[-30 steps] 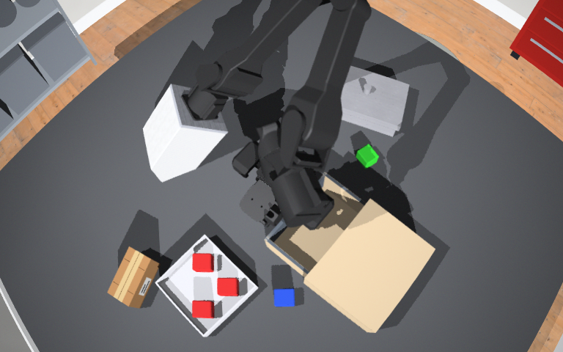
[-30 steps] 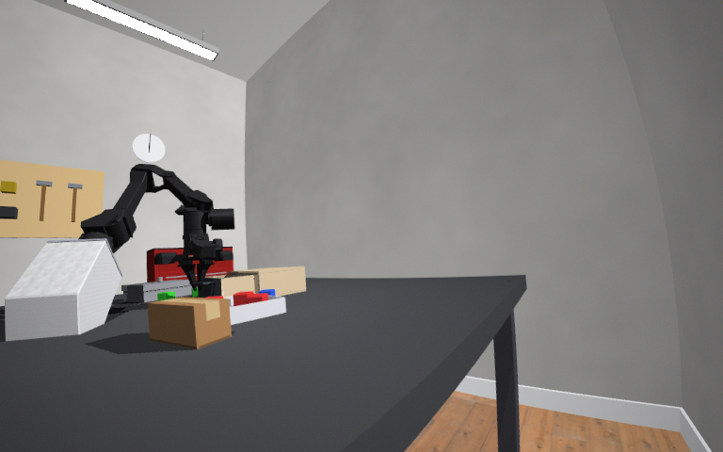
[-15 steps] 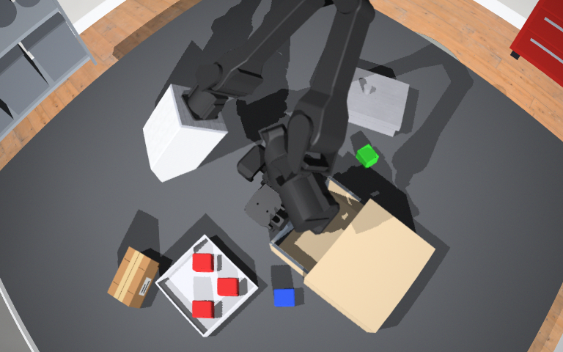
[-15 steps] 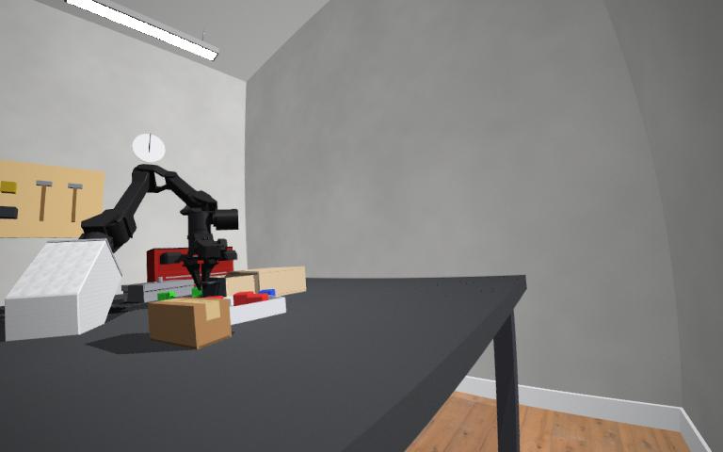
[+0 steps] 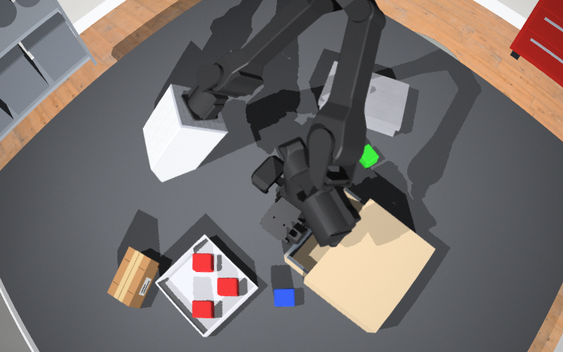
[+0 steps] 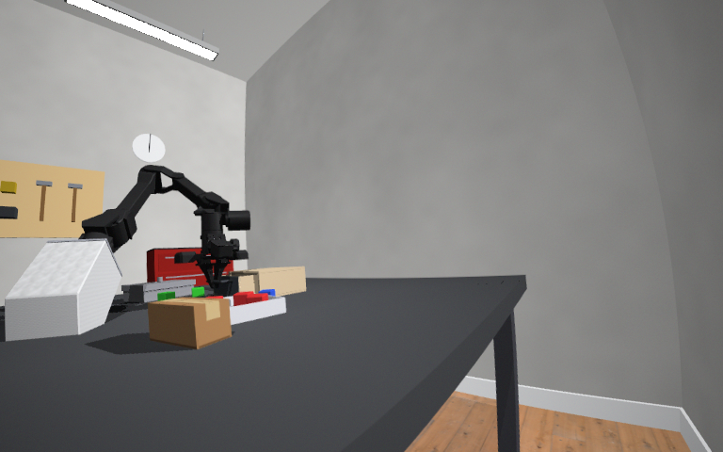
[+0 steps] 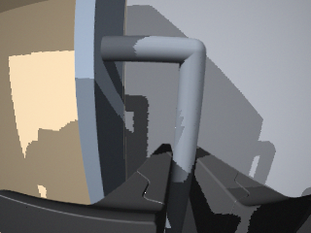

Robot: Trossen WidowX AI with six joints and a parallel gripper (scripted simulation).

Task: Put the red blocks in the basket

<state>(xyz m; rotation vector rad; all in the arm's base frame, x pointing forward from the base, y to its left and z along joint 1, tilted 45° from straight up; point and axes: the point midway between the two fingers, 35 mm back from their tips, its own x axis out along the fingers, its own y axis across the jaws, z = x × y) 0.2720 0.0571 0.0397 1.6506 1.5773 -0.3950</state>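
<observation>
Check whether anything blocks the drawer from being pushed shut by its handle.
Nothing visible does. The gripper is shut on the handle of the partly open drawer; the wrist view shows no object inside it, and the blue block sits beside it.

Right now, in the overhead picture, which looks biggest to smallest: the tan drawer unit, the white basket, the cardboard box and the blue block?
Largest to smallest in the top view:
1. tan drawer unit
2. white basket
3. cardboard box
4. blue block
All four sit on the table at similar distance from the camera, so the order seems safe.
</observation>
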